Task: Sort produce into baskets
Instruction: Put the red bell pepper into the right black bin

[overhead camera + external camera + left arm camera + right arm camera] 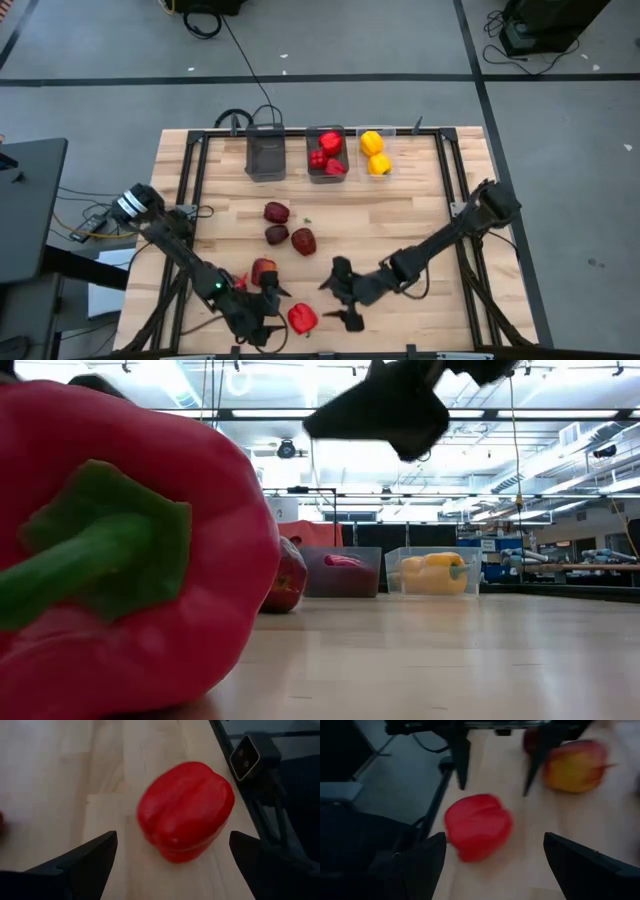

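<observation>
Red glossy bell pepper [302, 319] is lying on its side at the table's near edge, stem toward me. I'm holding both wide-open grippers, left [272, 303] and right [338, 300], beside it.

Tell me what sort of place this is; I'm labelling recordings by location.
Probably a robotics lab or workshop, not a kitchen: the wooden table stands on a grey floor with taped lines, cables trail across it, and the low view shows strip ceiling lights and equipment benches behind.

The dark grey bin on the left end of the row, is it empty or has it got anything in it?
Empty, it seems: the dark grey bin shows no produce from above.
</observation>
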Robot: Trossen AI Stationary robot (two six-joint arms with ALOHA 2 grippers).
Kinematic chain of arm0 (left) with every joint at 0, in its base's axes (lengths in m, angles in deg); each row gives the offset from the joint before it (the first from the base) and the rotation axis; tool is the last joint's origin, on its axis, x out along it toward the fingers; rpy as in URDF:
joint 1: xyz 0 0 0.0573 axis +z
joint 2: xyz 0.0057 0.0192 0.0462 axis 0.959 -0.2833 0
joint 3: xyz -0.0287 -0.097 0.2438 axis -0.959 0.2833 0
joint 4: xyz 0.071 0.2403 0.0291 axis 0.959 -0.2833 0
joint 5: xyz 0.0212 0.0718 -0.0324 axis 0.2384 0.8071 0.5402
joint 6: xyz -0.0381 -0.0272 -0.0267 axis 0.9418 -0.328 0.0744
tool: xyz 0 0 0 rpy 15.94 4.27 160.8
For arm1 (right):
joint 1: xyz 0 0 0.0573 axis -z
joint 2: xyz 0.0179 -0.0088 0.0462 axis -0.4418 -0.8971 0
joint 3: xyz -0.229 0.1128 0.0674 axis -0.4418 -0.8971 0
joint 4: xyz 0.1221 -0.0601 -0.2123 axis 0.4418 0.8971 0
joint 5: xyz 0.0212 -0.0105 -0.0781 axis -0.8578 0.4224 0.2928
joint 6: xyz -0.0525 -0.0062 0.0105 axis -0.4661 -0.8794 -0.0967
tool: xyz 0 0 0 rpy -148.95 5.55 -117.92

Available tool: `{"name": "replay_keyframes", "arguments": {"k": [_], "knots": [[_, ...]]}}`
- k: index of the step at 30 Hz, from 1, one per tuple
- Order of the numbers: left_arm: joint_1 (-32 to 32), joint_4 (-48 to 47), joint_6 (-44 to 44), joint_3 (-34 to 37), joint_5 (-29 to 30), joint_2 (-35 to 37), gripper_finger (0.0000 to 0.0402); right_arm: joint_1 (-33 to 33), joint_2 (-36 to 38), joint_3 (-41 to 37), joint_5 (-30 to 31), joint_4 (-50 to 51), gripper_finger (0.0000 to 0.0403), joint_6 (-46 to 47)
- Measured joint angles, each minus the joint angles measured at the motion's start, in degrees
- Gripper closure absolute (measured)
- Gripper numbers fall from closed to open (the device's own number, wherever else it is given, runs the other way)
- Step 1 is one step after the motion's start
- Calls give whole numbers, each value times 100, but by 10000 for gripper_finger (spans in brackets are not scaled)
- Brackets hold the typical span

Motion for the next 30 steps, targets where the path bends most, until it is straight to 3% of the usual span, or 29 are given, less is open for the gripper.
{"name": "replay_keyframes", "arguments": {"k": [4, 8, 17, 20, 30], "knots": [[-3, -28, -57, -312, 107, -524, 10, -175, -461, 0, 81, -470, 59, 329], [90, -86, -187, -589, 339, -915, 10, -316, -721, 1, 627, -599, 59, 579], [667, -153, 173, -716, 1082, -1030, 10, -390, -709, 5, 1743, -461, 60, 782], [883, -119, 197, -716, 1090, -1030, 10, -391, -672, 7, 1891, -385, 60, 812], [1339, 175, 403, -716, 1239, -1030, 10, -267, -261, 8, 2263, 1075, 60, 1906]]}}
